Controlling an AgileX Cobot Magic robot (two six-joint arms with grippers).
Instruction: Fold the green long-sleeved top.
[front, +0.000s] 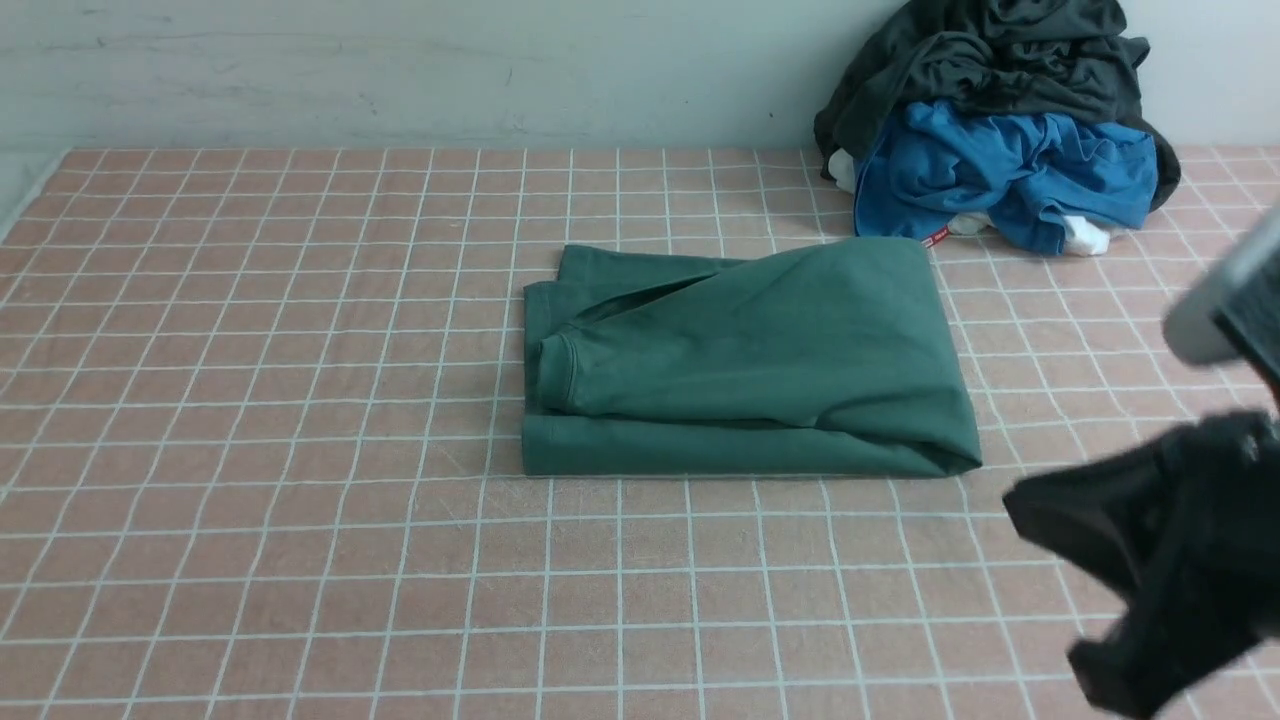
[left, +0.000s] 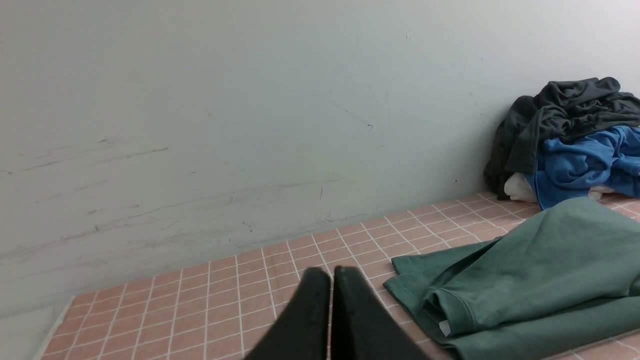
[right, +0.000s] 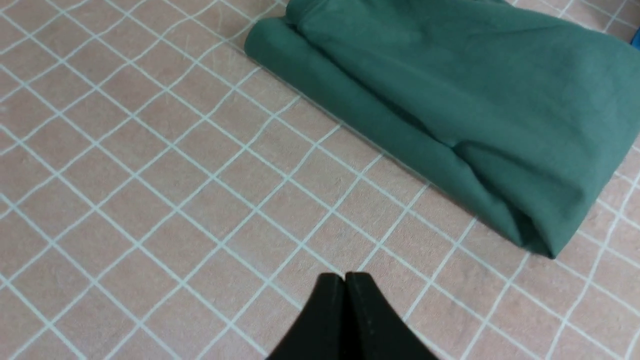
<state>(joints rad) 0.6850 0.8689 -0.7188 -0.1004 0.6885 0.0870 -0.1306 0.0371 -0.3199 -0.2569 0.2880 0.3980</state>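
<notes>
The green long-sleeved top (front: 750, 365), judged soft and limp, is being left ungripped by both closed, empty grippers; edges are being recommended as holds.

No legible text or labels

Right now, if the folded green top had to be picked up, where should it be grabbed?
Probably at the thick folded corner of the green top nearest the right gripper, coming in from the robot's right. The layers bunch into a raised roll there; the left edge lies flat.
</notes>
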